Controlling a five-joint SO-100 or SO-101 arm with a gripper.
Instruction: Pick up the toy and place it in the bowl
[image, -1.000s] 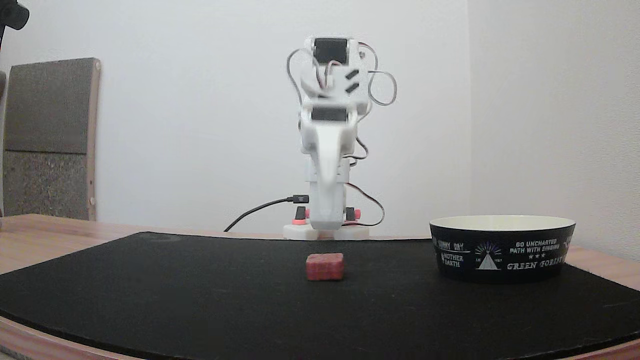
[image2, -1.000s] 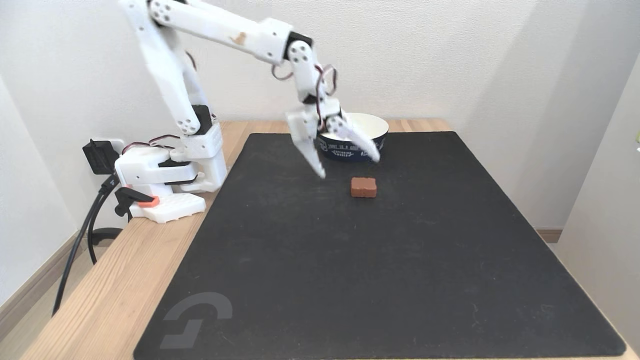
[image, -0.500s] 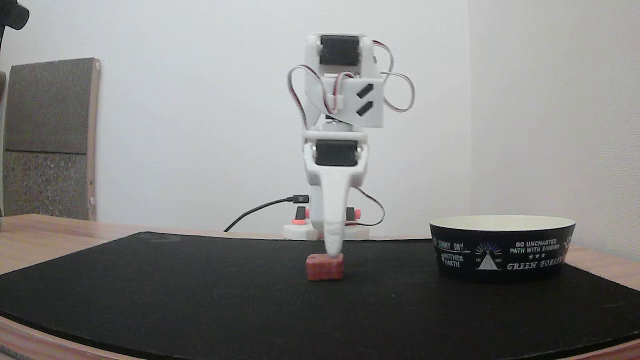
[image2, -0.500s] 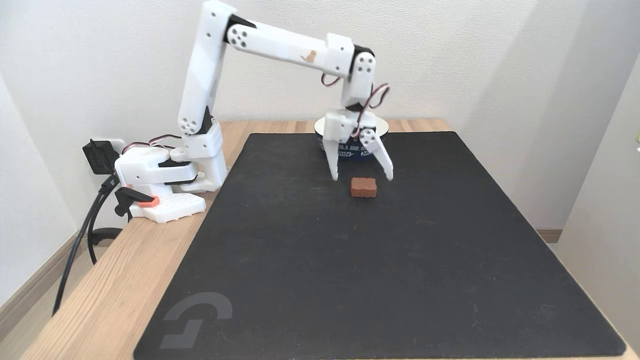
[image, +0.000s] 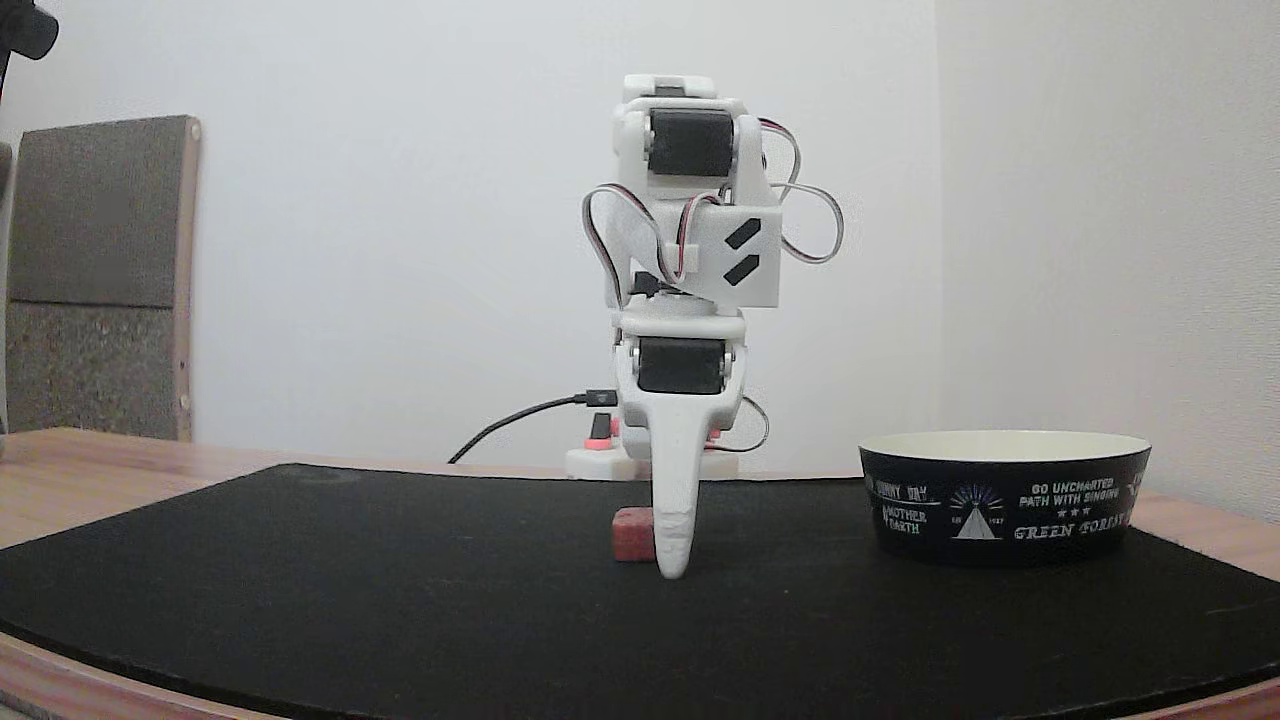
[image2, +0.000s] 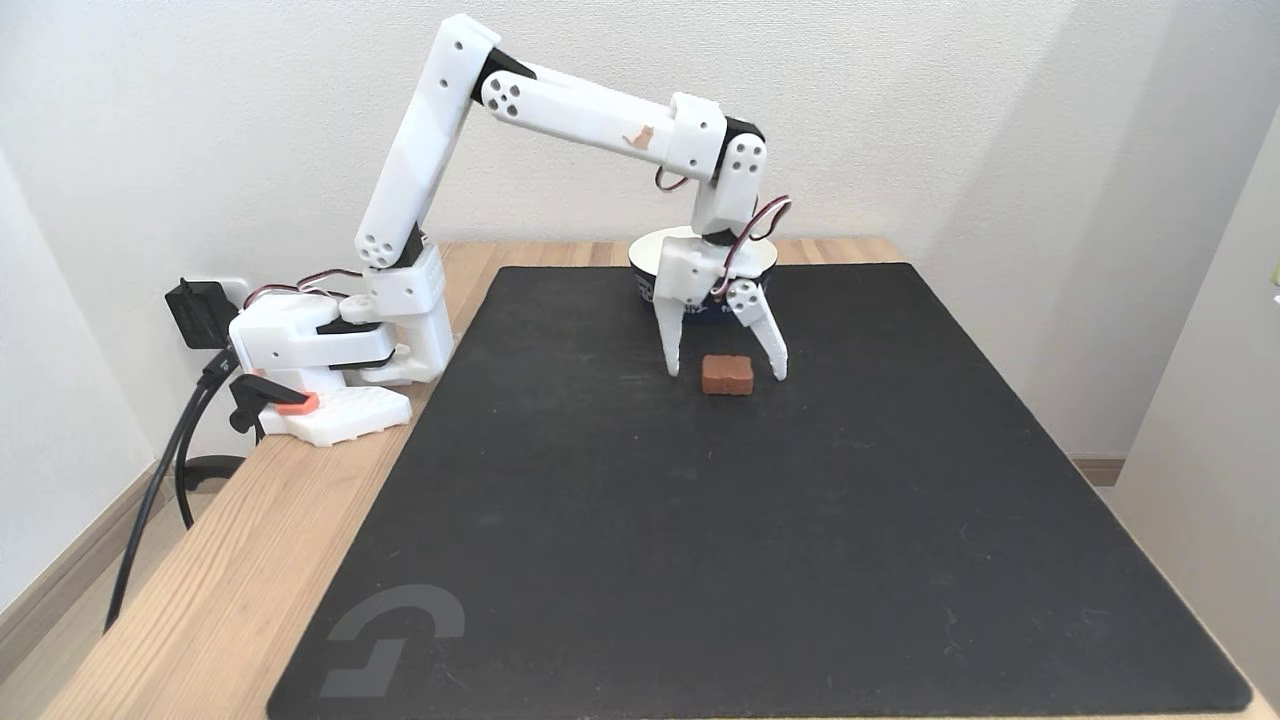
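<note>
Gripper (image2: 726, 375) down at the black mat (image2: 760, 520), jaws spread either side of the toy (image2: 727, 373).
I see the reddish-brown block lying flat between the fingertips, gaps on both sides; the black bowl (image2: 650, 262) sits just behind my wrist.

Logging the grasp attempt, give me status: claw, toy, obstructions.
Claw open, fingers either side of toy on the mat. Toy not gripped. Bowl apart, nothing between.

Wood table (image2: 230, 590) w/ black mat (image2: 700, 560) on top. Toy (image2: 727, 374) & bowl (image: 1005, 495) sit on mat. Arm base (image2: 330, 385) on the wood.
</note>
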